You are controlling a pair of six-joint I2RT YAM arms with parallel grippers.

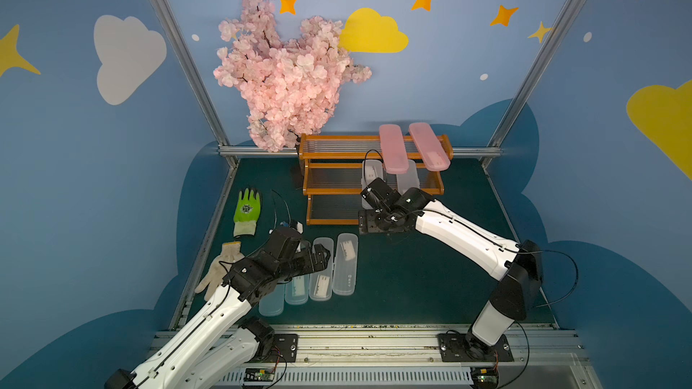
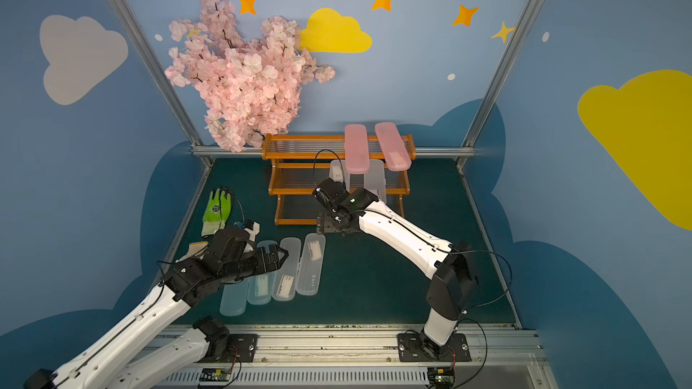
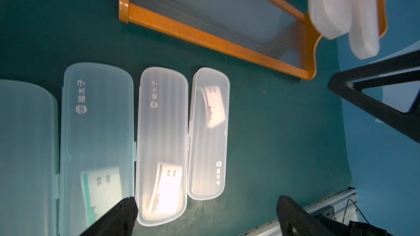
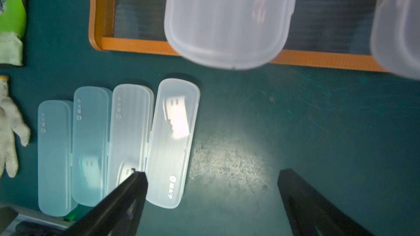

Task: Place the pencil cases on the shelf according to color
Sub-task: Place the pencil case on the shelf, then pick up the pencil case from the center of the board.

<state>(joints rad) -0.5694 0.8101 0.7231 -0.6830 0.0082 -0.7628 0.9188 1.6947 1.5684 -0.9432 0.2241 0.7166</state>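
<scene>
Atop ribbed orange shelf (image 1: 337, 145), frosted pink cases (image 1: 392, 149), rounded clear cases (image 1: 344, 263) on mat (image 1: 412, 275), left jaws and right jaws spread empty

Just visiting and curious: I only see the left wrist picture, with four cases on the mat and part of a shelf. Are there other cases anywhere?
Observer: Yes. Two pink cases lie across the shelf's top tier, outside your picture.
Visitor: Is anything being carried over there right now?
Observer: No. The right gripper is open and empty, in front of the shelf.
</scene>
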